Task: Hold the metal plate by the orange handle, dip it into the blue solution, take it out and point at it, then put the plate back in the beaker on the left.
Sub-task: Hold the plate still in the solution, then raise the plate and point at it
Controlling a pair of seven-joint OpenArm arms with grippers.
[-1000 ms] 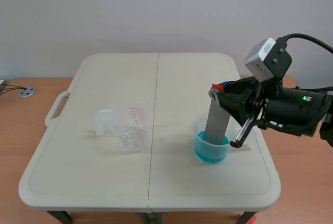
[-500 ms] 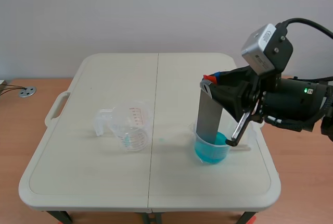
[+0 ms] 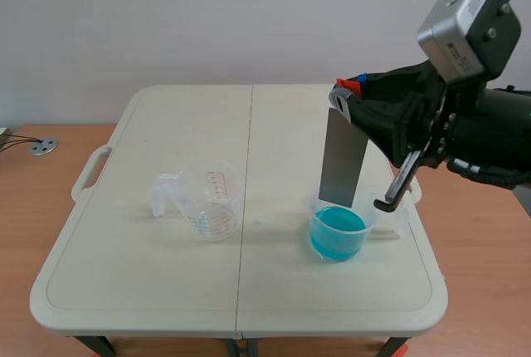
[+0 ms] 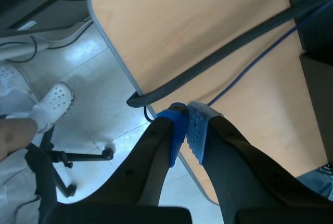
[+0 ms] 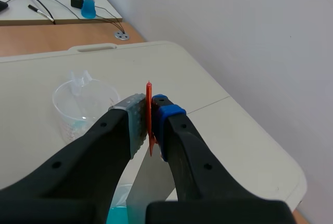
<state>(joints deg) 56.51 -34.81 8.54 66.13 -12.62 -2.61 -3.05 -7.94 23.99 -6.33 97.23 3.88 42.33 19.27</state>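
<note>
Right arm [image 3: 489, 137] raised over the bench's [image 3: 166, 290] right side, right gripper [image 3: 347, 93] clamped on the orange handle [image 5: 149, 91], left gripper [image 4: 186, 127] closed, pads pressed together.

Orange handle [image 5: 149, 91] mostly hidden inside right claw [image 5: 150, 107]; metal plate [image 5: 148, 187] cropped by edge

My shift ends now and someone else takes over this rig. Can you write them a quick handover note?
Right tool: shut on the orange handle, holding the metal plate upright just above the blue solution in the right beaker.
Left tool: shut on nothing, parked out of the scene view.
Done: plate dipped a second ago and lifted out.
Left: point at the plate, then set it in the clear beaker on the left.
</note>
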